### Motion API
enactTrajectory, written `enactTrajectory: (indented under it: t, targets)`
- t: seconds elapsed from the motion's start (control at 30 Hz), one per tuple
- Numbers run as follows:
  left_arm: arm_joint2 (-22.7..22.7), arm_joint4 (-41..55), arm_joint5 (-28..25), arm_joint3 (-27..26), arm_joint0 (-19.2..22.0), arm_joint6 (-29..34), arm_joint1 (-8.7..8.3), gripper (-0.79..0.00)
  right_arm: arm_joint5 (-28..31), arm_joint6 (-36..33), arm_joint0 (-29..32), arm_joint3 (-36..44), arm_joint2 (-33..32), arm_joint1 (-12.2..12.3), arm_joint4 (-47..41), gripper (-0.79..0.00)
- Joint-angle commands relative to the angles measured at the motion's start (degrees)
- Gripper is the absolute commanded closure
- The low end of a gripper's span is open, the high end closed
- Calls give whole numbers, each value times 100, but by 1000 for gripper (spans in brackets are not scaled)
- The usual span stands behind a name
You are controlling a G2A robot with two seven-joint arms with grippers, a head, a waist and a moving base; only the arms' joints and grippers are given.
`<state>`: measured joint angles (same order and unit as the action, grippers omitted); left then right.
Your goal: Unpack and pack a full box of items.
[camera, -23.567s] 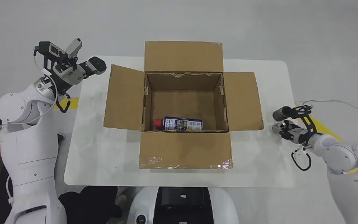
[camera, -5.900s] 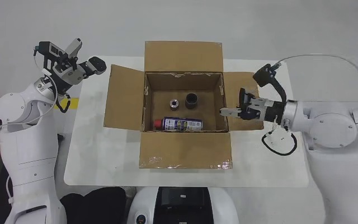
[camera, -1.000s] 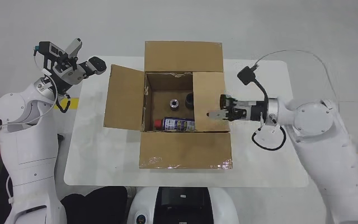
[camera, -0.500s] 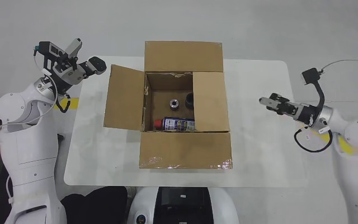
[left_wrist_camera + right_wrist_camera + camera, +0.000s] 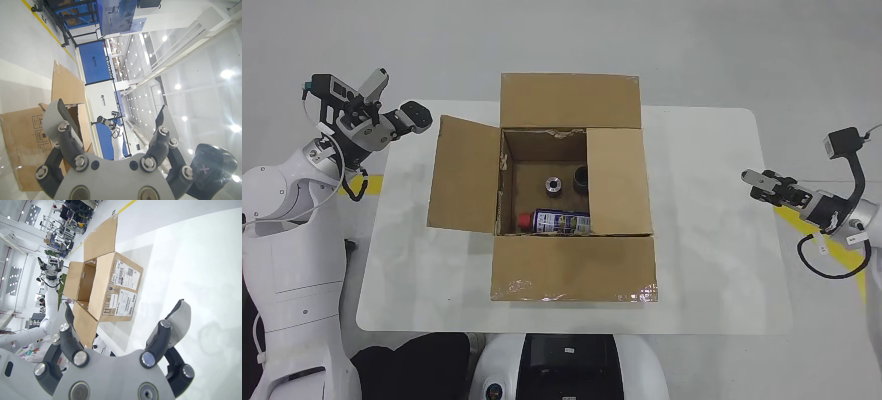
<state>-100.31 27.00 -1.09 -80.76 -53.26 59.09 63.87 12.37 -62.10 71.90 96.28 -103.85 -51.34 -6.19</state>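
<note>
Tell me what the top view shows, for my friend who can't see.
An open cardboard box sits on a white table, one side flap folded over its opening. Inside are a spray can, a small metal ring and a black cylinder. The left gripper and right gripper, both open and empty, are off to either side.

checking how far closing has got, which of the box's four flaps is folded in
The flap on the side of the right gripper: it lies folded over the opening of the box, while the other three flaps are spread outward.
</note>
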Motion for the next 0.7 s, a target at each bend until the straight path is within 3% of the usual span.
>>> enactTrajectory:
  t: [0.0, 0.33, 0.5, 0.67]
  targets:
    - [0, 0, 0, 0, 0, 0, 0, -785, 0, 0, 0, 0, 0, 0, 0, -785]
    - [-170, -411, -233, -242, -230, -211, -88, -785, 0, 0, 0, 0, 0, 0, 0, -785]
    - [-344, -818, -429, -30, -362, -278, -172, -785, 0, 0, 0, 0, 0, 0, 0, -785]
    - [-226, -1406, -615, 172, -425, -495, -223, -785, 0, 0, 0, 0, 0, 0, 0, -785]
